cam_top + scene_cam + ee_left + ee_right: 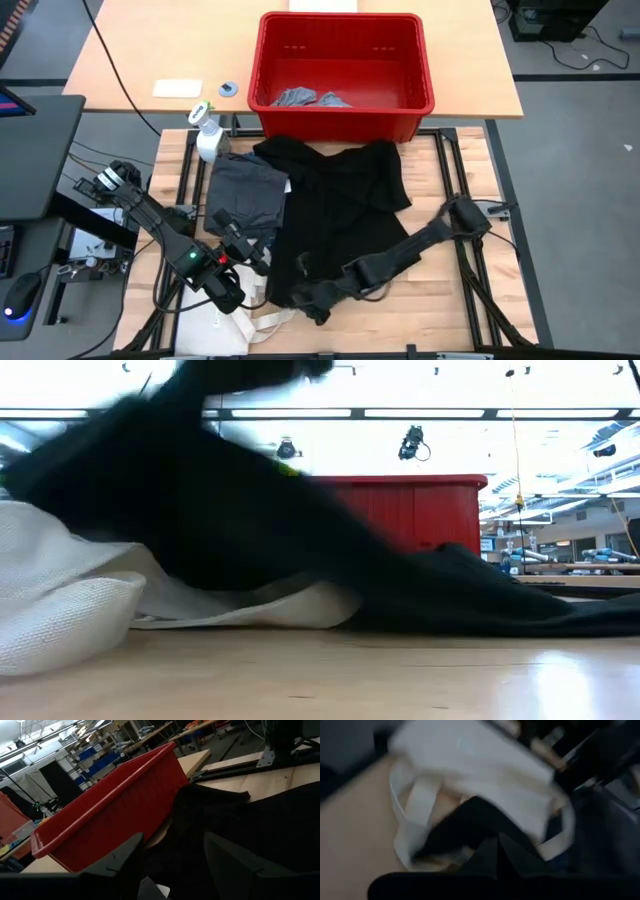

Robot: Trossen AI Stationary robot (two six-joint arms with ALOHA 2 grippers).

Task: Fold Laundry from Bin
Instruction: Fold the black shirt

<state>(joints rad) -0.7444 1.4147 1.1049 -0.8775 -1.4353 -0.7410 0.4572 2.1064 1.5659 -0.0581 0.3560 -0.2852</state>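
A large black piece of laundry (340,210) lies spread from the front of the red bin (340,75) to the table's near edge. My right gripper (318,298) is shut on its near edge. In the low view the black piece (250,510) rises steeply toward the top left. A dark grey piece (245,195) lies flat to the left of it. Light grey pieces (300,98) rest on the bin's floor. My left gripper (255,252) hovers open near the dark grey piece's near edge, pointing toward the bin (110,815), with nothing between its fingers. My right gripper holds the black piece by a bunch of cloth at its near edge (467,827), pinched between the two fingers. The fingers slant down from the table's right side. That edge is raised off the table, and the rest of the piece trails down to the tabletop (500,600).
A cream tote bag (240,325) with long handles lies at the near edge, partly under the black piece, and shows as white cloth (70,600) in the low view. A spray bottle (207,135) stands left of the bin. Bare wood shows at the near right (440,300).
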